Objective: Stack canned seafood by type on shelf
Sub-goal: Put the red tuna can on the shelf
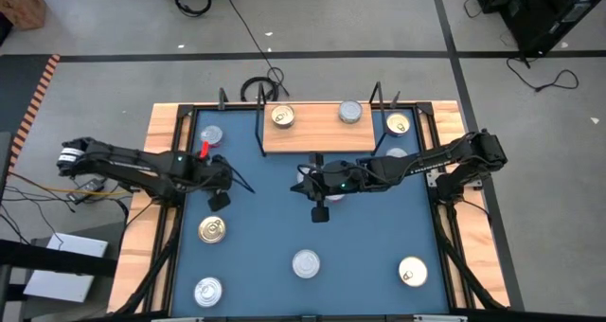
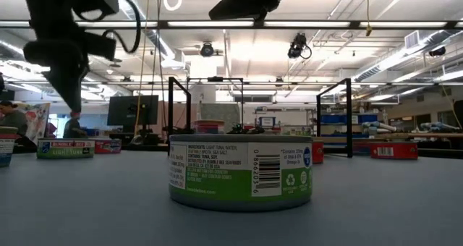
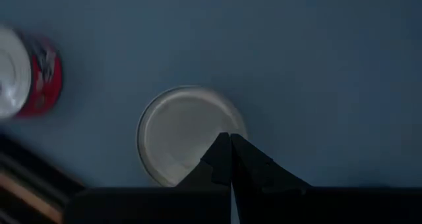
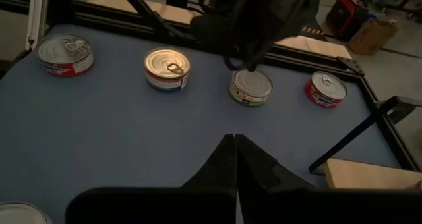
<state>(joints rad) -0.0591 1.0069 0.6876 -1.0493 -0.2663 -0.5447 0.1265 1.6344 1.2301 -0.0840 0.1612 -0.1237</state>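
Observation:
The shelf [image 1: 312,137] is a light-wood board at the table's far side. It carries a gold-lidded tin [image 1: 282,116] and a silver-lidded one [image 1: 350,112]. Loose tins stand on their bases on the blue table: a red-sided one [image 1: 210,137], gold-lidded ones [image 1: 212,229] [image 1: 412,272] and silver-lidded ones [image 1: 305,263] [image 1: 207,290]. My left gripper [image 3: 229,141] is shut and points down over a green-sided, silver-lidded tin [image 4: 250,87]; the low view shows a gap between them. My right gripper [image 1: 320,211] is shut and hangs high over the table's middle.
A black wire frame [image 1: 383,97] stands up at the shelf's ends. Another tin [image 1: 396,156] shows partly under my right arm. The table has a wooden rim [image 1: 142,237] with black rails. Open blue surface [image 1: 369,237] lies between the near tins.

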